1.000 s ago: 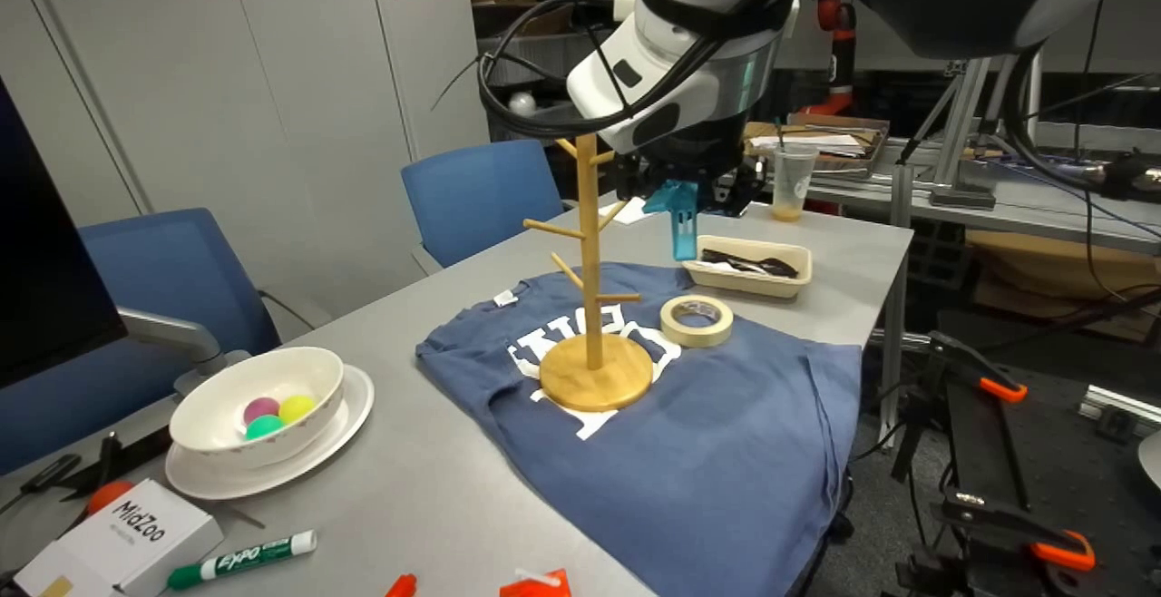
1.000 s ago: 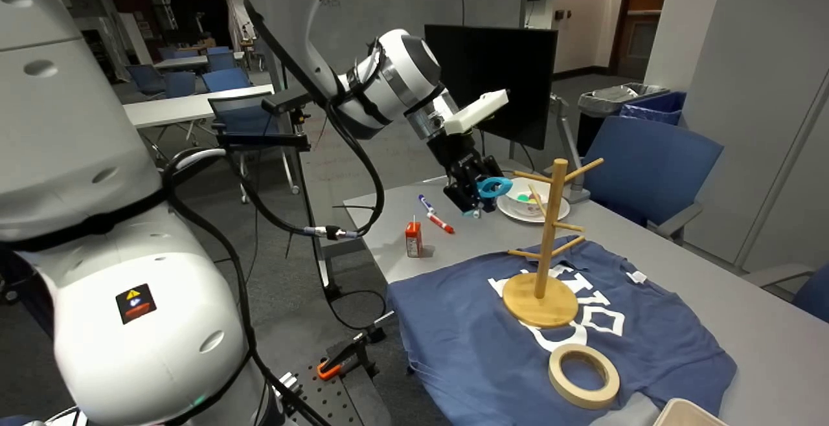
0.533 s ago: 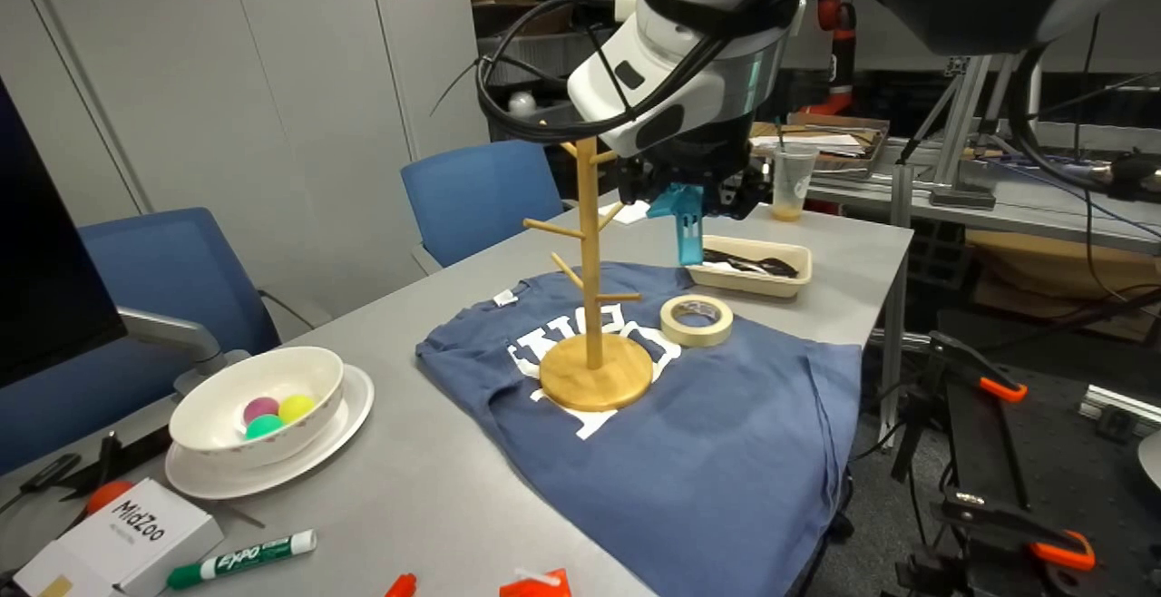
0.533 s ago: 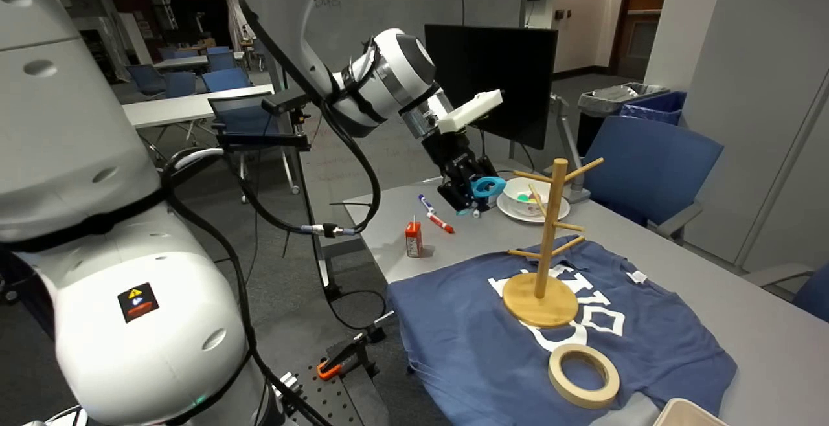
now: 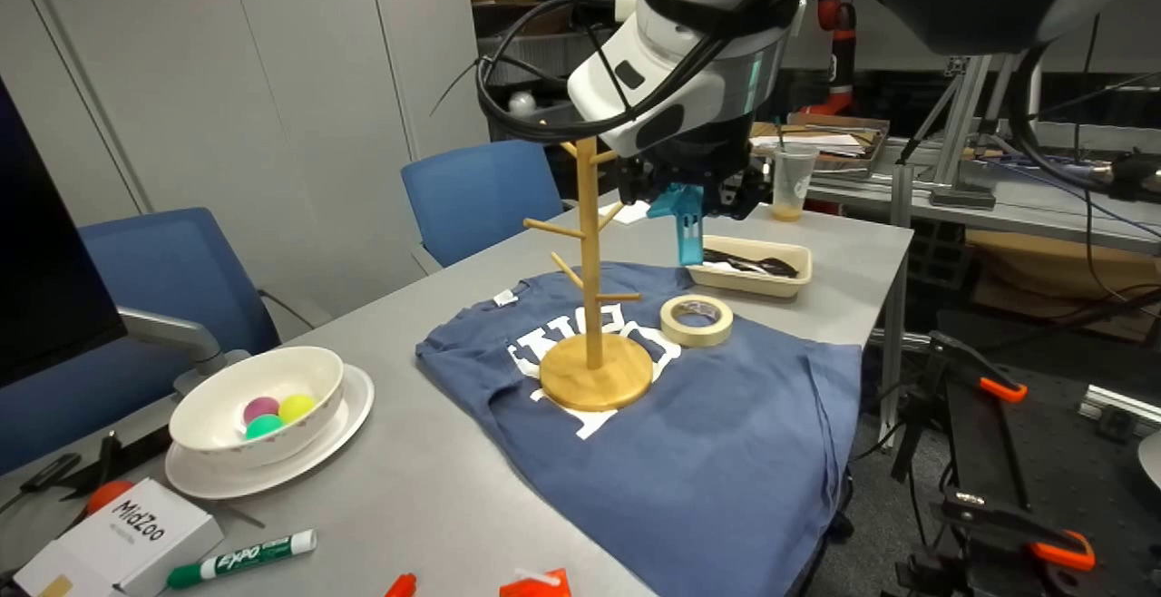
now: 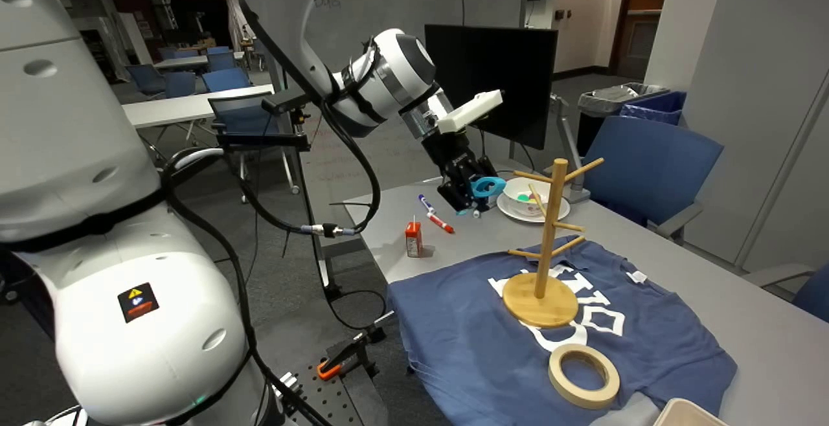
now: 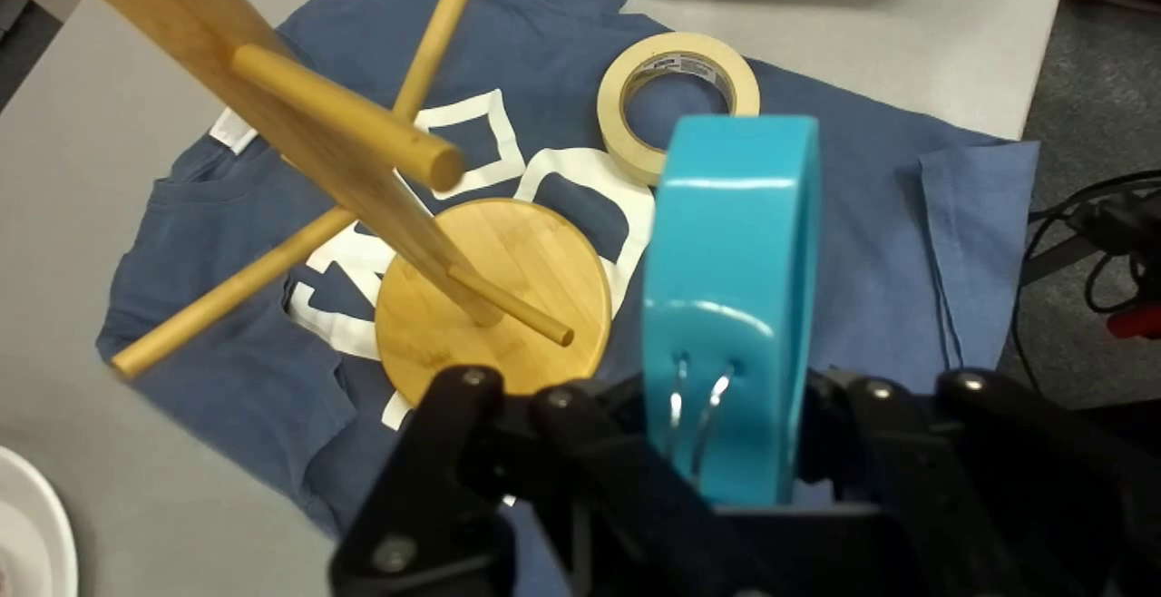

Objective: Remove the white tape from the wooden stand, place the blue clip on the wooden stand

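End effector [image 7: 726, 420] closed on the blue clip [image 7: 726, 288]; near edges of the surface [image 5: 426, 479], bowl [image 5: 216, 400] holds balls [image 5: 296, 409], tray [image 5: 748, 284] dark items [image 5: 771, 267].

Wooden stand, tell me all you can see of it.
The wooden stand looks like light wood: an upright pole, a round flat base and pegs jutting out at several heights. It stands upright on the blue shirt, partly covering its white lettering. Neither the blue clip nor the white tape hangs on it; the tape lies beside its base, not touching.
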Robot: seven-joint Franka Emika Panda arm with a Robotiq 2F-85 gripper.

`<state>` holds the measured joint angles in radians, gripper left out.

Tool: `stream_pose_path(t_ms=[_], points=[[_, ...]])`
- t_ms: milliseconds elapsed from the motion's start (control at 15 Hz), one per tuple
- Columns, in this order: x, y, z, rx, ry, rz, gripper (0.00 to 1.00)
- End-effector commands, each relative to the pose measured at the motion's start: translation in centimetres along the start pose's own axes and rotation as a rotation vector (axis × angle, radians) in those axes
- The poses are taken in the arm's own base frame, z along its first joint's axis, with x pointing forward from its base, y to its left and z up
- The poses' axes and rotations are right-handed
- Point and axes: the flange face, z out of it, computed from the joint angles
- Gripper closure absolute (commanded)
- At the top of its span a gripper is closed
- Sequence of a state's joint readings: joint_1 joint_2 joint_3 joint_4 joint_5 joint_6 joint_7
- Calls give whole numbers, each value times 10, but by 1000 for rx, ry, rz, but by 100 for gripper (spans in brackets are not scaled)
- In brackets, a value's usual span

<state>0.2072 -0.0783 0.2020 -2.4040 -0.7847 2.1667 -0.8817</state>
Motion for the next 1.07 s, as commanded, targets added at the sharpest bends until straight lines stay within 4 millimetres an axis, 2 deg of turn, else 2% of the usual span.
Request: stream_pose_path(t_ms=[0,267,667,800,1000], points=[[0,0,0,1,0,0,99],[-10,8,-8,14,1,13,99],[-20,34,-27,18,-30,38,99],[-21,41,-28,28,-37,36,99],[-14,44,-19,51,-19,21,99]])
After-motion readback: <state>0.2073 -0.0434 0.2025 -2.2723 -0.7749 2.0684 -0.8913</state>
